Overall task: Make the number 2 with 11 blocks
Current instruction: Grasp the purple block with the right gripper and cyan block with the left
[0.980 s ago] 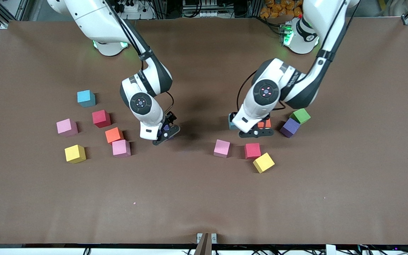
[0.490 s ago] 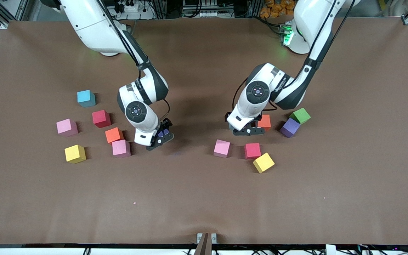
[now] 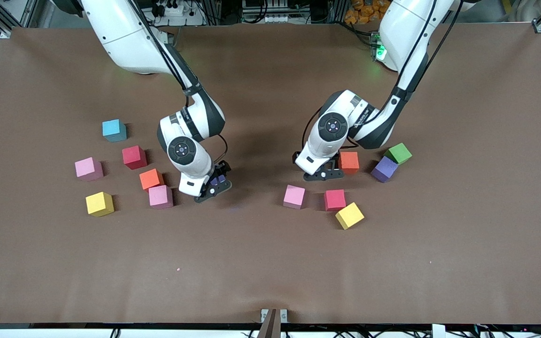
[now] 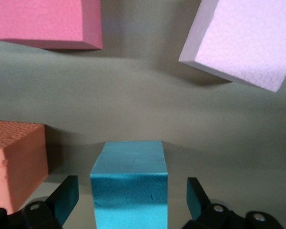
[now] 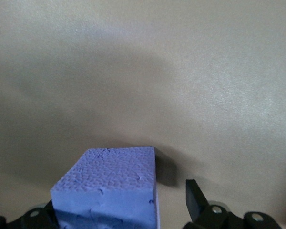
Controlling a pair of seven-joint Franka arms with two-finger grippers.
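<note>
Left wrist view shows the left gripper (image 4: 128, 200) with fingers spread, not yet pinching the sky blue block (image 4: 128, 191) sitting between them beside the orange block (image 4: 16, 162), so I'd centre it before squeezing; likewise the right gripper (image 5: 119, 205), released around the purple block (image 5: 107, 188) on the table (image 3: 270, 263).

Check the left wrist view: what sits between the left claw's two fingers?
A sky blue block sits between the fingers, with gaps either side; the left claw is open.
</note>
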